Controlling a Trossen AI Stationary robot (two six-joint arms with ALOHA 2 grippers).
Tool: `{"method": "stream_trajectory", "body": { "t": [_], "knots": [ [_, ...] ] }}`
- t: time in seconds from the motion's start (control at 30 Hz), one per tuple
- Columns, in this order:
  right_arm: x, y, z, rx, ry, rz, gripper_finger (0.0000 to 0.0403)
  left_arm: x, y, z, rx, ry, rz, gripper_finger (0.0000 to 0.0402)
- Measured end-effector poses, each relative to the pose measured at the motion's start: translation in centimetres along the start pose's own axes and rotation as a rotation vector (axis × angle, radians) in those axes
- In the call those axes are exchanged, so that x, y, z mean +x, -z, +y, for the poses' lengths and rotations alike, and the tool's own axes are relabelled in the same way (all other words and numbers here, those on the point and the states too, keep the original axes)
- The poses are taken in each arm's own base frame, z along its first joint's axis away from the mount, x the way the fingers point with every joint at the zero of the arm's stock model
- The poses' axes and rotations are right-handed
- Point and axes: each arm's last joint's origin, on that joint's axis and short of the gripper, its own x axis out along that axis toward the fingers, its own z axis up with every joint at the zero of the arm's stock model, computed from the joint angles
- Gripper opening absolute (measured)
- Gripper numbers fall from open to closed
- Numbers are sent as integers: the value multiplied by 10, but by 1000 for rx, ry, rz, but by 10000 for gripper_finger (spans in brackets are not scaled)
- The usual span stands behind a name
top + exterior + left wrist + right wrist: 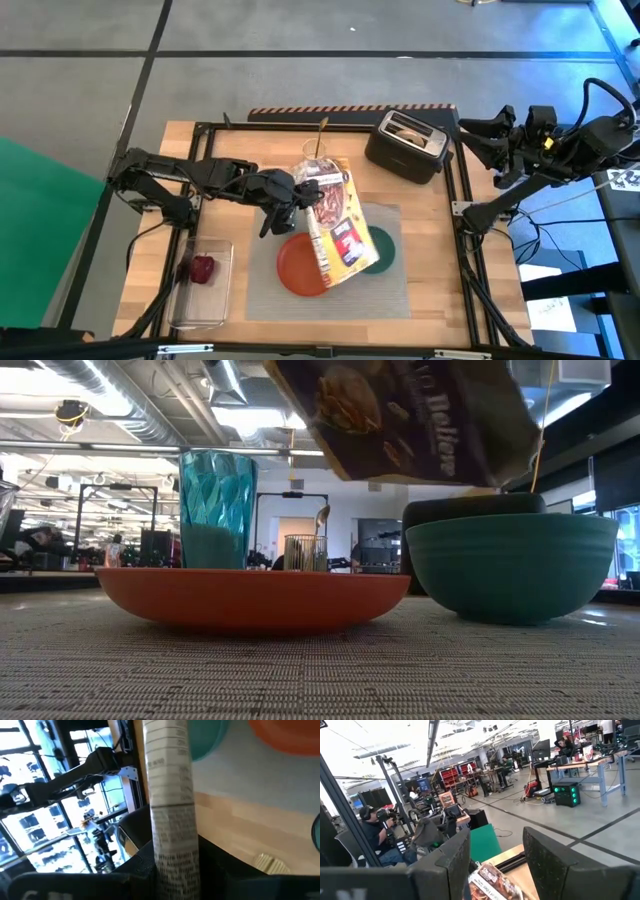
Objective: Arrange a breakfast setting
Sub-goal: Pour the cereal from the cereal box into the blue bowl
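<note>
My left gripper [297, 192] is shut on a purple cereal box [336, 228], which hangs tilted above the round orange plate [296, 270] and the teal bowl [384, 250]. Both dishes rest on the grey placemat [395, 295]. In the low view the box [400, 415] hangs above the plate [250, 598] and the bowl [512, 565], and a blue-green faceted cup [217, 510] stands behind the plate. A gold spoon [322, 130] stands upright in a pale container at the far side. My right gripper [496, 865] is open, raised off the table's right edge. My left gripper pinches the cereal box near its far end, one finger on each broad face, so the narrow printed side [172, 865] shows between them. The fingers slant downward from the table's left. The box is lifted clear and tilts, its free end [340, 278] over the plate.
A black toaster [408, 146] stands at the far right with something tan in its slots. A red fruit [203, 268] lies in a clear tray [205, 300] at the near left. A black frame [462, 190] borders the wooden table. People sit at desks beyond.
</note>
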Motion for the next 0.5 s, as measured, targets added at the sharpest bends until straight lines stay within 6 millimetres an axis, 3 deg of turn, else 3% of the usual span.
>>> {"method": "stream_trajectory", "body": {
  "t": [0.5],
  "knots": [
    [0,0,0,-2,-6,4,173,3,-1,8,4,-74,144,93]
  ]
}}
